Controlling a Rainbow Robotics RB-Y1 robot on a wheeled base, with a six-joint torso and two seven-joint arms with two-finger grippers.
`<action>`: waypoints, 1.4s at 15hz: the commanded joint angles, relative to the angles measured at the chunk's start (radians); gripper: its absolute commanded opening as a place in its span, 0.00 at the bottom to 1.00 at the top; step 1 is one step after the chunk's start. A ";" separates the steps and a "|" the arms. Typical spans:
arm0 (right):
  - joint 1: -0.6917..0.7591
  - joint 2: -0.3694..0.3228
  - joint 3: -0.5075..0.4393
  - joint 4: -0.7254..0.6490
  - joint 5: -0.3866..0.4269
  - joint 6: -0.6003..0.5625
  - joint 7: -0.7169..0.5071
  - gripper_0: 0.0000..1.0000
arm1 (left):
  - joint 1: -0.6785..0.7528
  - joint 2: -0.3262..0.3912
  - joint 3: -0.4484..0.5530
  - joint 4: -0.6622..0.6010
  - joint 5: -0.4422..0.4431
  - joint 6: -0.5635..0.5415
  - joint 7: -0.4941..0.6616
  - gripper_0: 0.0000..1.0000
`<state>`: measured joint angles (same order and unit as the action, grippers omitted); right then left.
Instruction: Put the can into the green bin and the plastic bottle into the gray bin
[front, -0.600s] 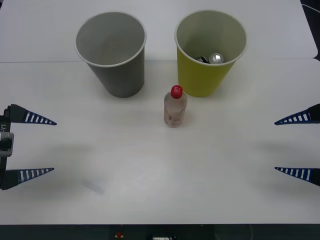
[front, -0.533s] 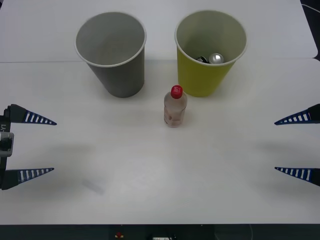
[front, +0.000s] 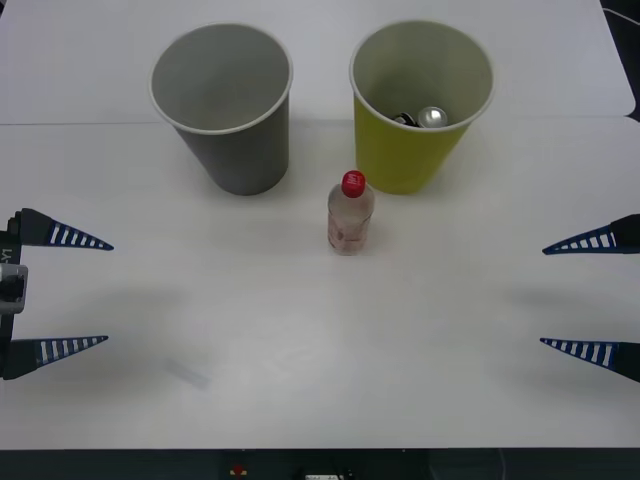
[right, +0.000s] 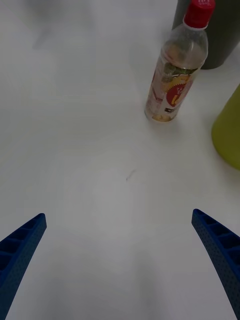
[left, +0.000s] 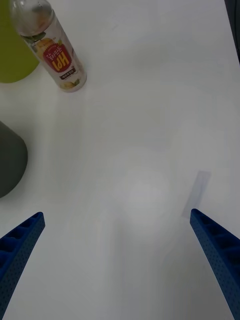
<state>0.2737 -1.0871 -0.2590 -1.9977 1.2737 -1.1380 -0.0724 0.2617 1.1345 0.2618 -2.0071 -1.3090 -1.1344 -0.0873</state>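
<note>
Upright, clear plastic bottle (front: 350, 214); ribbed tools apart.

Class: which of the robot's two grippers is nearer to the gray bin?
Left. The left gripper sits open at the table's left edge, on the gray bin side. The right gripper sits open at the right edge, beyond the green bin.

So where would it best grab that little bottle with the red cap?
Probably around the middle of the plastic bottle, coming in level from the robot's right or front with the open right gripper. It stands upright, free on those sides, while the green bin sits close behind.
</note>
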 joint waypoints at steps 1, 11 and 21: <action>0.019 0.030 0.000 0.017 -0.048 0.000 0.002 1.00 | 0.000 0.000 0.000 0.000 0.000 0.000 0.000 1.00; 0.019 0.257 -0.002 0.059 -0.017 -0.013 0.022 1.00 | 0.000 0.000 0.000 0.000 0.000 0.000 0.000 1.00; -0.030 0.671 -0.143 0.083 0.231 -0.180 0.060 1.00 | 0.000 0.000 0.000 0.000 0.000 0.000 0.000 1.00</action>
<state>0.2578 -0.4572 -0.3772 -1.9191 1.4770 -1.2808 -0.0123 0.2618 1.1344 0.2618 -2.0071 -1.3090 -1.1344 -0.0873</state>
